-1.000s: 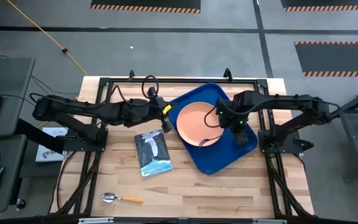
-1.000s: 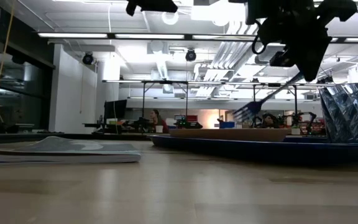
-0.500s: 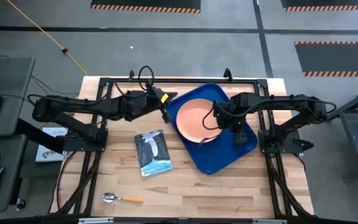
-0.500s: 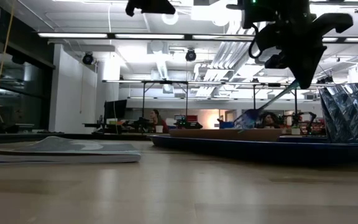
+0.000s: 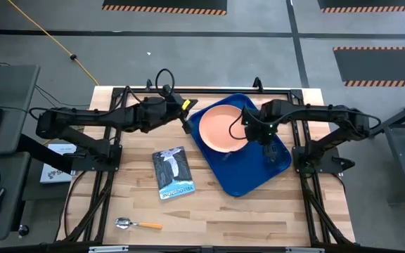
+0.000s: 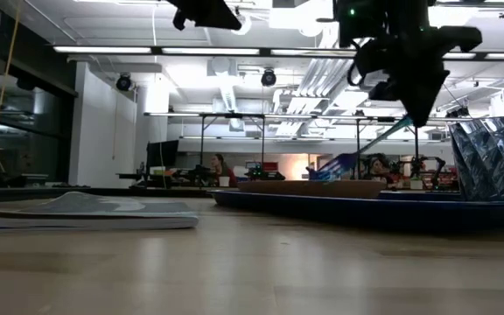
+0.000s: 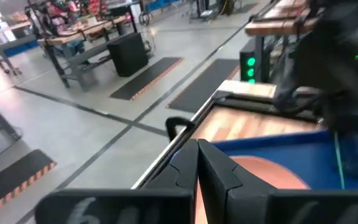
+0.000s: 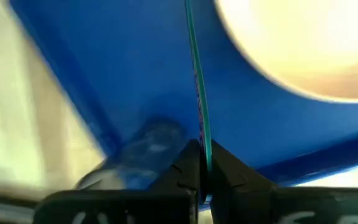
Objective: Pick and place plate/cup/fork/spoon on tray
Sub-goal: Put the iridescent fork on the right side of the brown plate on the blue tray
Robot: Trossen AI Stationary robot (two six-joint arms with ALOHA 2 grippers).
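The peach-orange plate [image 5: 220, 128] lies on the dark blue tray [image 5: 239, 176] at the table's far right. The see-through cup [image 5: 277, 156] stands on the tray's right side and also shows in the low view [image 6: 493, 157]. My right gripper [image 5: 264, 139] is above the tray between plate and cup, shut on the teal fork [image 6: 357, 153]. The fork's tines [image 6: 326, 166] hang low over the plate [image 6: 322, 186]. My left gripper [image 5: 186, 121] is shut and empty, left of the tray. The orange-handled spoon [image 5: 138, 224] lies on the table near its front edge. My right gripper pinches the fork's slim handle [image 8: 202, 146] between its two fingers, coming from above. The fork slants down from the fingers [image 6: 409, 101] with its tines lowest, over the plate. I cannot tell whether the tines touch the plate.
A blue-and-white booklet [image 5: 173, 172] lies flat on the table left of the tray. Bare wood [image 5: 259, 211] lies along the near side. The black frame rails run along the table's edges.
My right gripper has carried the fork a little toward the far edge, and the tines have swung lower over the plate. My left gripper has drawn back toward the far edge, away from the booklet, and stays shut.
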